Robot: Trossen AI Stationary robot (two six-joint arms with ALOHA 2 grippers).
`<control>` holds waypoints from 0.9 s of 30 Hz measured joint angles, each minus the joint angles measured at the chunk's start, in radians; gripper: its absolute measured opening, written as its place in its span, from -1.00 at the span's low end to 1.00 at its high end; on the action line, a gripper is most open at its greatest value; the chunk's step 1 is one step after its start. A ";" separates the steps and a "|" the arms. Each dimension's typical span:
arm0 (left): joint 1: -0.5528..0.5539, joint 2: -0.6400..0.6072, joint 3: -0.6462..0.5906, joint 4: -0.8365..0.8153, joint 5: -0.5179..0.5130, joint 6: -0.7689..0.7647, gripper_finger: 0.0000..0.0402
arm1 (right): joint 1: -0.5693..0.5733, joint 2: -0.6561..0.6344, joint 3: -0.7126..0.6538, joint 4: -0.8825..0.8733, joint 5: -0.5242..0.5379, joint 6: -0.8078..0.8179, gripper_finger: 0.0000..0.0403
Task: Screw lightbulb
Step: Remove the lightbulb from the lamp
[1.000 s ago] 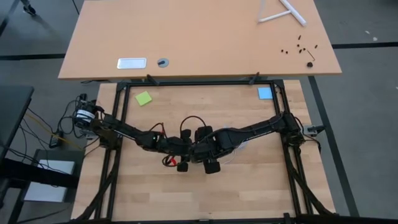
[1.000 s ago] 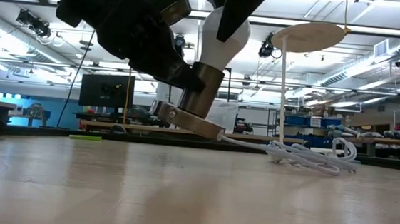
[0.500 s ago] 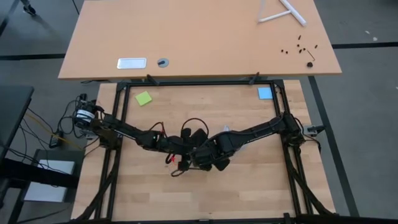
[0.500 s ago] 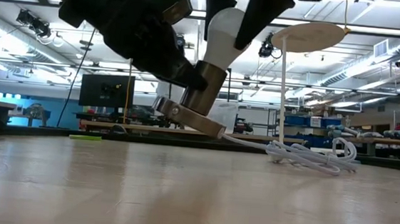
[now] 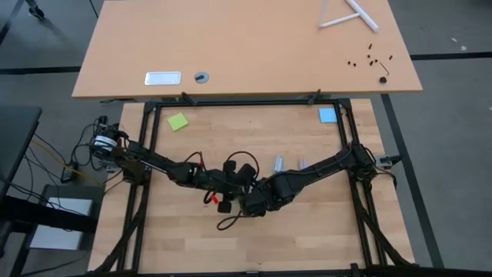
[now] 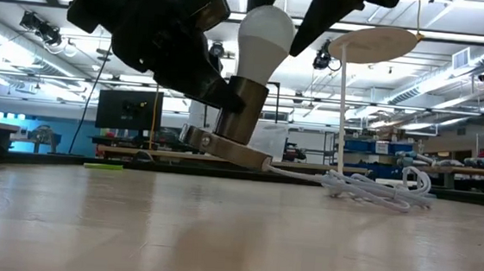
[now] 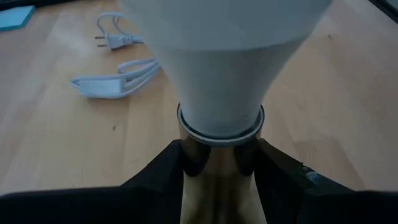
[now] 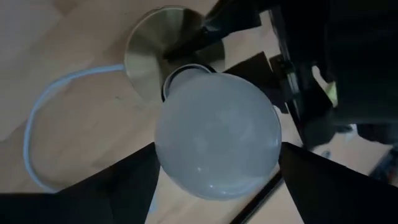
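My right end effector (image 8: 214, 180) has released the lightbulb (image 6: 263, 35) — fingers now spread clear of it; left end effector (image 7: 217, 165) clamps the socket (image 6: 242, 110), tilted above the worktop (image 6: 234, 239).

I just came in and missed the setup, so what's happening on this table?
Two robot arms are fitting a lightbulb into a metal socket. The left claw is shut on the socket's barrel, holding it tilted above the table. The right claw is open around the bulb's dome from above, its fingers apart on either side. The socket's white cord trails across the table.
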 joint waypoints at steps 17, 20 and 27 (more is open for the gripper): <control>0.000 0.001 0.000 0.010 -0.009 0.005 -0.25 | 0.023 -0.048 0.001 -0.091 -0.117 0.678 0.60; 0.000 0.001 0.000 0.012 -0.011 0.004 -0.25 | 0.016 -0.083 0.001 -0.092 -0.146 0.836 0.59; -0.001 0.001 0.000 -0.003 -0.013 0.004 -0.25 | 0.014 -0.108 0.003 -0.098 -0.161 0.985 0.59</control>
